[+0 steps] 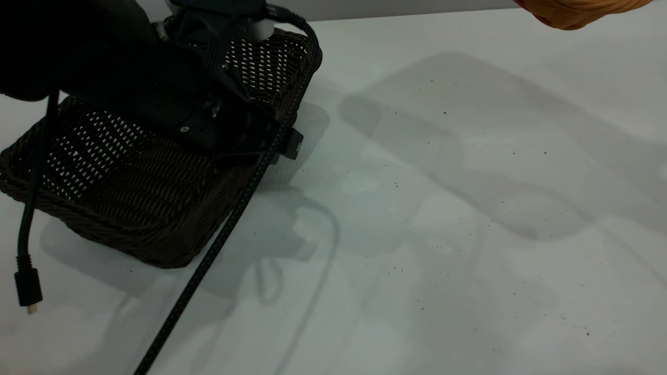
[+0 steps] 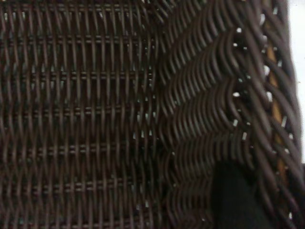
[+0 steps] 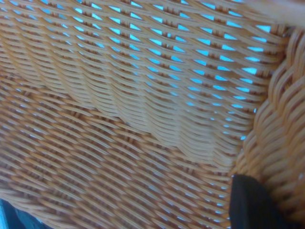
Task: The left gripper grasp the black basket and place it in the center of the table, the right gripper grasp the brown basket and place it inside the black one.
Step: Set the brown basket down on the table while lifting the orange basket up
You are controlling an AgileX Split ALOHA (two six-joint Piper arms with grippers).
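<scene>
The black basket (image 1: 130, 198) sits at the table's (image 1: 443, 208) left, its near end casting a wide shadow. My left gripper (image 1: 279, 143) is shut on its right long wall, one finger inside and one outside the braided rim. In the left wrist view the dark weave (image 2: 95, 119) fills the frame, with the inner finger (image 2: 233, 200) against the wall. Only a corner of the brown basket (image 1: 578, 13) shows at the top right edge. In the right wrist view its orange-tan weave (image 3: 119, 119) fills the frame, and a black finger (image 3: 250, 205) presses beside its braided rim. The right gripper is hidden in the exterior view.
A braided black cable (image 1: 219, 239) runs from the left arm diagonally down across the table to the front edge. A loose cable with a small plug (image 1: 28, 291) hangs at the far left. Broad arm shadows lie over the white tabletop's middle and right.
</scene>
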